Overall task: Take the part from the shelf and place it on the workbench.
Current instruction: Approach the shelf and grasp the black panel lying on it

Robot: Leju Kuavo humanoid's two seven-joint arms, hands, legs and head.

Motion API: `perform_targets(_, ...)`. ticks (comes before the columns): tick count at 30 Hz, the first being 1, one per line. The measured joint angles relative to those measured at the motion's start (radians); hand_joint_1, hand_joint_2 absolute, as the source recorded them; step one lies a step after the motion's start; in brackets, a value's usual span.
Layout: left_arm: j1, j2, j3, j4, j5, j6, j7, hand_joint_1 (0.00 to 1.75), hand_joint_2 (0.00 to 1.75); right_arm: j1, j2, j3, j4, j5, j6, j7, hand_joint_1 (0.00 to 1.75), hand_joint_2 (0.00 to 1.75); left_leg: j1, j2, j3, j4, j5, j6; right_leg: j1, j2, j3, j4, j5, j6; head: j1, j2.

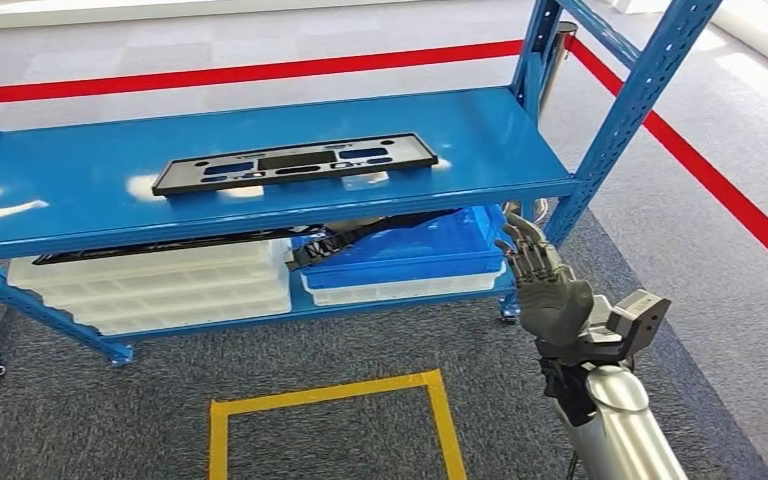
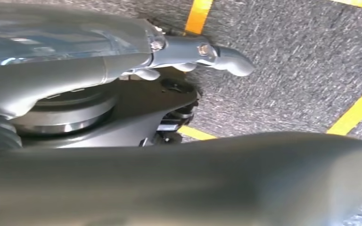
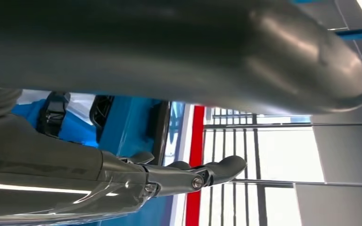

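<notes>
A flat black part [image 1: 295,162] with long cut-outs lies on the upper deck of the blue shelf [image 1: 80,185], near the deck's front edge. My right hand [image 1: 543,283] is raised in front of the shelf's right end, below deck height and to the right of the part. Its fingers [image 3: 202,172] are straight and apart, holding nothing. In the right wrist view the shelf's blue edge [image 3: 132,122] lies just beyond the fingers. My left hand [image 2: 188,54] hangs low over the grey carpet, its fingers extended with nothing in them.
On the lower deck are white trays [image 1: 160,285], a blue tray [image 1: 410,255] and more black parts [image 1: 360,232]. A yellow taped square [image 1: 330,420] marks the carpet in front of the shelf. A red barrier belt runs behind and to the right.
</notes>
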Motion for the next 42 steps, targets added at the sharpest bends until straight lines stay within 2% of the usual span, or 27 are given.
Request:
perform_targets(2, -0.002, 0.0, 0.0, 0.0, 0.0, 0.0, 0.0, 0.0, 0.0, -0.002, 0.0, 0.0, -0.001, -0.003, 0.002, 0.0, 0.0, 0.0, 0.002, 0.0, -0.043, 0.083, -0.032, -0.01, -0.003, -0.002, 0.011, -0.001, -0.009, -0.01, -0.001, 0.0)
perform_targets(4, 0.001, 0.0, 0.0, 0.0, 0.0, 0.0, 0.0, 0.0, 0.0, -0.003, -0.001, 0.001, 0.001, -0.004, 0.004, 0.001, 0.0, 0.0, 0.005, 0.0, -0.123, 0.208, -0.063, -0.014, -0.002, -0.002, 0.024, -0.001, -0.023, -0.014, -0.001, 0.0)
perform_targets(5, 0.004, 0.0, 0.0, 0.0, 0.0, 0.0, 0.0, 0.0, 0.0, -0.002, -0.001, 0.001, 0.002, -0.004, 0.004, 0.002, 0.0, 0.0, 0.005, 0.0, -0.156, 0.247, -0.059, -0.014, -0.002, 0.0, 0.033, -0.001, -0.03, -0.015, -0.001, 0.0)
perform_targets(6, 0.006, 0.0, 0.0, 0.0, 0.0, 0.0, 0.0, 0.0, 0.0, -0.002, -0.001, 0.002, 0.004, -0.005, 0.005, 0.004, 0.0, 0.0, 0.005, 0.0, -0.174, 0.253, -0.037, -0.012, -0.001, 0.001, 0.045, -0.001, -0.039, -0.015, -0.001, 0.0)
perform_targets(7, 0.007, 0.0, 0.0, 0.0, 0.0, 0.0, 0.0, 0.0, 0.0, -0.002, -0.001, 0.003, 0.006, -0.006, 0.005, 0.005, 0.0, 0.0, 0.003, -0.001, -0.176, 0.224, 0.004, -0.007, 0.0, 0.003, 0.058, -0.001, -0.049, -0.014, -0.001, 0.0)
perform_targets(9, 0.007, 0.0, 0.0, 0.0, 0.0, 0.0, 0.0, 0.0, 0.0, -0.004, -0.002, 0.005, 0.007, -0.005, 0.005, 0.008, 0.0, 0.0, -0.004, -0.003, -0.152, 0.129, 0.087, 0.01, 0.002, 0.004, 0.087, -0.004, -0.068, -0.011, -0.001, 0.0)
perform_targets(10, 0.008, 0.001, 0.0, 0.0, 0.0, 0.0, 0.0, 0.0, 0.0, -0.005, -0.003, 0.008, 0.007, -0.003, 0.005, 0.01, 0.0, 0.0, -0.009, -0.004, -0.14, 0.094, 0.11, 0.02, 0.001, 0.004, 0.097, -0.007, -0.076, -0.007, -0.001, 0.0)
perform_targets(13, 0.008, 0.002, 0.0, 0.0, 0.002, 0.002, -0.001, 0.0, 0.0, -0.005, -0.007, 0.017, 0.006, 0.008, -0.002, 0.016, 0.0, 0.0, -0.021, -0.005, -0.117, 0.054, 0.103, 0.044, -0.004, 0.004, 0.108, -0.014, -0.076, 0.013, -0.002, 0.0)
perform_targets(15, 0.007, 0.002, 0.0, 0.0, 0.003, 0.003, -0.001, 0.0, 0.0, -0.005, -0.012, 0.02, 0.001, 0.017, -0.01, 0.02, 0.0, 0.0, -0.015, -0.005, -0.084, 0.01, 0.087, 0.054, -0.003, 0.001, 0.104, 0.007, -0.069, 0.025, -0.002, 0.0)
perform_targets(17, 0.005, 0.002, 0.0, 0.0, 0.003, 0.004, -0.002, 0.0, 0.0, -0.01, -0.017, 0.021, -0.003, 0.025, -0.017, 0.024, 0.0, 0.0, -0.006, -0.005, -0.049, -0.024, 0.076, 0.057, -0.003, 0.001, 0.064, 0.081, -0.086, 0.03, 0.0, 0.0)
perform_targets(20, 0.007, 0.001, 0.0, 0.0, 0.003, 0.004, -0.002, 0.0, 0.0, -0.009, -0.022, 0.024, -0.003, 0.04, -0.031, 0.029, 0.0, 0.0, -0.002, -0.006, -0.019, -0.031, 0.055, 0.053, -0.005, 0.001, -0.049, 0.223, -0.139, 0.038, 0.0, 0.0)
perform_targets(21, 0.008, 0.001, 0.0, 0.0, 0.003, 0.004, -0.002, 0.0, 0.0, -0.007, -0.023, 0.025, -0.003, 0.047, -0.038, 0.031, 0.0, 0.0, -0.001, -0.006, -0.008, -0.031, 0.045, 0.049, -0.006, 0.0, -0.072, 0.231, -0.134, 0.043, 0.0, 0.0)
perform_targets(22, 0.009, 0.001, 0.0, 0.0, 0.004, 0.004, -0.002, 0.0, 0.0, -0.006, -0.024, 0.025, -0.003, 0.054, -0.044, 0.033, 0.0, 0.0, 0.002, -0.006, 0.006, -0.03, 0.035, 0.043, -0.008, 0.0, -0.079, 0.207, -0.107, 0.049, 0.0, 0.0)
perform_targets(24, 0.009, 0.001, 0.0, 0.0, 0.004, 0.005, -0.002, 0.0, 0.0, -0.005, -0.027, 0.025, -0.003, 0.065, -0.053, 0.034, 0.0, 0.0, 0.007, -0.006, 0.037, -0.029, 0.011, 0.03, -0.01, -0.002, -0.063, 0.101, -0.011, 0.056, 0.0, 0.0)
perform_targets(25, 0.008, 0.001, 0.0, 0.0, 0.004, 0.005, -0.002, 0.0, 0.0, -0.004, -0.028, 0.025, -0.003, 0.069, -0.056, 0.034, 0.0, 0.0, 0.009, -0.005, 0.047, -0.027, 0.0, 0.022, -0.009, -0.004, -0.057, 0.054, 0.021, 0.053, 0.001, 0.0)
perform_targets(26, 0.007, 0.001, 0.0, 0.0, 0.004, 0.005, -0.002, 0.0, 0.0, -0.003, -0.029, 0.026, -0.002, 0.072, -0.057, 0.036, 0.0, 0.0, 0.009, -0.005, 0.051, -0.025, -0.009, 0.016, -0.007, -0.005, -0.056, 0.028, 0.041, 0.044, 0.001, 0.0)
perform_targets(28, 0.006, 0.001, 0.0, 0.0, 0.003, 0.006, -0.002, 0.0, 0.0, 0.002, -0.03, 0.027, -0.005, 0.075, -0.058, 0.041, 0.0, 0.0, 0.007, -0.005, 0.052, -0.022, -0.019, 0.005, -0.003, -0.006, -0.062, 0.022, 0.036, 0.021, 0.002, 0.0)
perform_targets(30, 0.005, 0.001, 0.0, 0.0, 0.003, 0.005, -0.003, 0.0, 0.0, 0.004, -0.03, 0.028, -0.012, 0.075, -0.059, 0.043, 0.0, 0.0, 0.007, -0.005, 0.049, -0.002, -0.021, -0.002, -0.006, -0.004, -0.054, 0.024, 0.032, 0.007, 0.001, 0.0)
perform_targets(32, 0.002, 0.001, 0.0, 0.0, 0.003, 0.005, -0.004, 0.0, 0.0, 0.003, -0.03, 0.03, -0.018, 0.075, -0.06, 0.044, 0.0, 0.0, 0.008, -0.005, 0.004, 0.083, -0.033, -0.009, -0.009, -0.003, -0.039, 0.022, 0.022, -0.003, -0.001, 0.0)
perform_targets(34, 0.001, 0.001, 0.0, 0.0, 0.003, 0.005, -0.005, 0.0, 0.0, 0.003, -0.03, 0.032, -0.02, 0.075, -0.06, 0.044, 0.0, 0.0, 0.009, -0.005, -0.08, 0.209, -0.079, -0.015, -0.007, -0.002, -0.025, 0.021, 0.007, -0.01, -0.002, 0.0)
perform_targets(35, 0.002, 0.001, 0.0, 0.0, 0.003, 0.005, -0.005, 0.0, 0.0, 0.004, -0.03, 0.033, -0.02, 0.075, -0.06, 0.044, 0.0, 0.0, 0.009, -0.005, -0.118, 0.256, -0.1, -0.017, -0.006, -0.001, -0.016, 0.021, -0.001, -0.011, -0.001, 0.0)
perform_targets(36, 0.004, 0.001, 0.0, 0.0, 0.003, 0.005, -0.005, 0.0, 0.0, 0.006, -0.03, 0.033, -0.02, 0.076, -0.06, 0.045, 0.0, 0.0, 0.008, -0.005, -0.145, 0.275, -0.105, -0.015, -0.004, 0.0, -0.006, 0.021, -0.009, -0.012, -0.001, 0.0)
perform_targets(37, 0.006, 0.001, 0.0, 0.0, 0.003, 0.005, -0.005, 0.0, 0.0, 0.007, -0.03, 0.033, -0.02, 0.076, -0.06, 0.045, 0.0, 0.0, 0.006, -0.005, -0.157, 0.263, -0.089, -0.011, -0.001, 0.002, 0.007, 0.021, -0.018, -0.013, -0.001, 0.0)
perform_targets(38, 0.006, 0.001, 0.0, 0.0, 0.003, 0.005, -0.005, 0.0, 0.0, 0.007, -0.03, 0.033, -0.02, 0.076, -0.06, 0.045, 0.0, 0.0, 0.002, -0.005, -0.154, 0.22, -0.049, -0.002, 0.001, 0.002, 0.021, 0.021, -0.027, -0.013, -0.001, 0.0)
perform_targets(40, 0.008, 0.002, 0.0, 0.0, 0.003, 0.005, -0.005, 0.0, 0.0, 0.007, -0.03, 0.035, -0.022, 0.078, -0.06, 0.045, 0.0, 0.0, -0.011, -0.006, -0.136, 0.112, 0.045, 0.025, 0.005, 0.003, 0.044, 0.018, -0.044, -0.011, 0.0, 0.0)
perform_targets(41, 0.008, 0.003, 0.0, 0.0, 0.003, 0.005, -0.005, 0.0, 0.0, 0.007, -0.03, 0.036, -0.023, 0.078, -0.06, 0.045, 0.0, 0.0, -0.018, -0.006, -0.128, 0.072, 0.071, 0.037, 0.004, 0.003, 0.051, 0.017, -0.051, -0.009, 0.0, 0.0)
perform_targets(42, 0.008, 0.004, 0.0, 0.0, 0.003, 0.005, -0.006, 0.0, 0.0, 0.008, -0.03, 0.038, -0.025, 0.079, -0.06, 0.045, 0.0, 0.0, -0.024, -0.006, -0.125, 0.05, 0.083, 0.045, 0.002, 0.003, 0.055, 0.014, -0.055, -0.005, 0.001, 0.0)
